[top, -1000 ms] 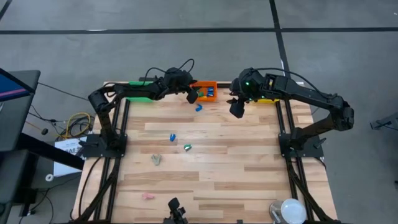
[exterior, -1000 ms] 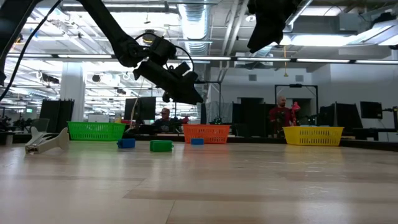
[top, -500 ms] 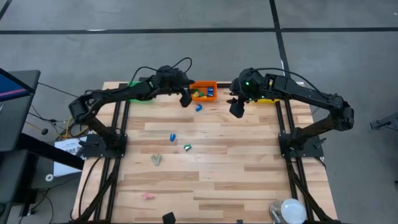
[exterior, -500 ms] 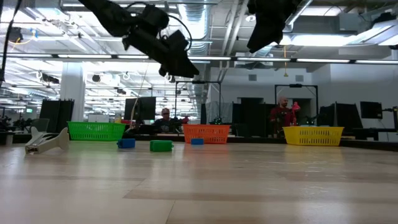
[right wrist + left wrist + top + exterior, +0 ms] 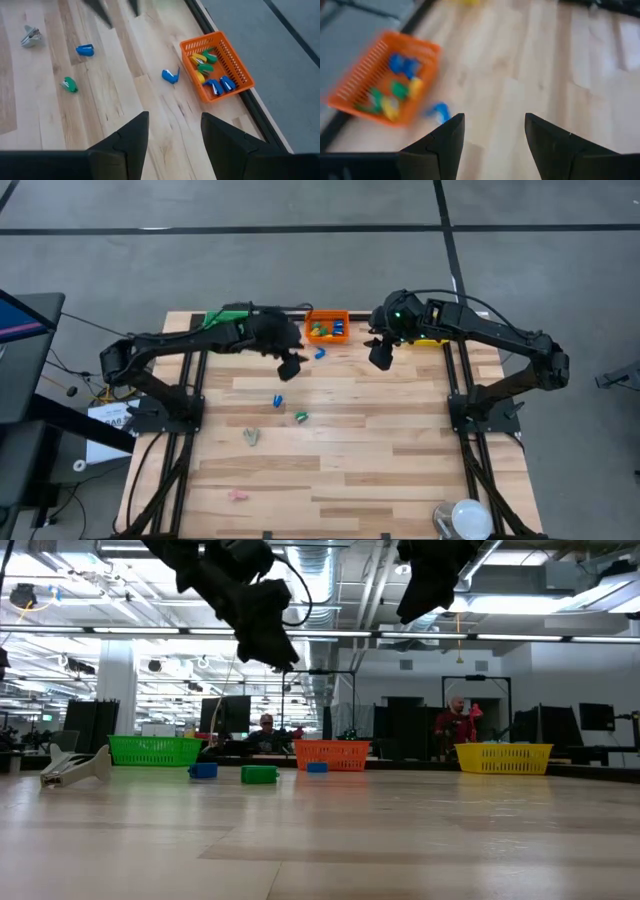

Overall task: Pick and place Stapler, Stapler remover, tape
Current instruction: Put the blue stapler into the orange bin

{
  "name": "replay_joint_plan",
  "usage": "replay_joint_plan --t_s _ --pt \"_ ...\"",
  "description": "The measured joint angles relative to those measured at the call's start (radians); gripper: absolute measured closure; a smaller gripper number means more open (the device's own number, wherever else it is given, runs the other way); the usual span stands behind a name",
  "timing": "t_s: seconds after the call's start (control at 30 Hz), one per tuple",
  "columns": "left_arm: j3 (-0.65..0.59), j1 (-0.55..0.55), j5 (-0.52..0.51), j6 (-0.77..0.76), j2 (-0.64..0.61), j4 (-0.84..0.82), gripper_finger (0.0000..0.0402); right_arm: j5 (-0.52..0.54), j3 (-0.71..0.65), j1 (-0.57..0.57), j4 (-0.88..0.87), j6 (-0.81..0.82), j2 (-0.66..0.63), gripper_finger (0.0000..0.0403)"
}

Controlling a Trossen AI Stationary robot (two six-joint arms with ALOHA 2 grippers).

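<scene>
The orange bin at the table's far edge holds several small staplers. One blue stapler lies on the wood just in front of it. Another blue stapler and a green stapler lie mid-table. A pale stapler remover lies nearer the front. No tape shows. My left gripper hangs open above the table, left of the near blue stapler, with nothing between its fingers. My right gripper hangs open and high to the right of the orange bin.
A green bin stands at the far left and a yellow bin at the far right. A small pink object lies near the front edge. A white round object sits at the front right corner. People show in the room behind.
My left gripper has drawn back from the orange bin toward the table's near edge and a little left. It has risen and tipped more steeply downward, still open with nothing in it. The staplers on the table lie as before.
</scene>
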Motion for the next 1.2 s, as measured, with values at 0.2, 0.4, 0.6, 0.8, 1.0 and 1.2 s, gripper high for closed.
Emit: replay_joint_plan --t_s 0.2,0.4,0.6,0.8,1.0,1.2 --pt "0.000 -0.084 0.002 -0.214 0.000 -0.136 0.0204 0.000 0.000 0.000 0.000 0.000 0.000 0.0230" --pt "0.000 -0.125 -0.033 -0.474 0.001 -0.240 0.0204 0.000 0.000 0.000 0.000 0.000 0.000 0.0230" --pt "-0.054 -0.143 -0.075 -0.674 0.002 -0.264 0.0204 0.000 0.000 0.000 0.000 0.000 0.000 0.0230" --pt "-0.128 -0.159 -0.062 -0.750 0.002 -0.262 0.0204 0.000 0.000 0.000 0.000 0.000 0.000 0.0230" --pt "-0.147 -0.175 -0.071 -0.769 0.002 -0.322 0.0193 0.000 0.000 0.000 0.000 0.000 0.000 0.0230" --pt "-0.147 -0.177 -0.076 -0.799 0.002 -0.351 0.0175 0.000 0.000 0.000 0.000 0.000 0.000 0.0230"
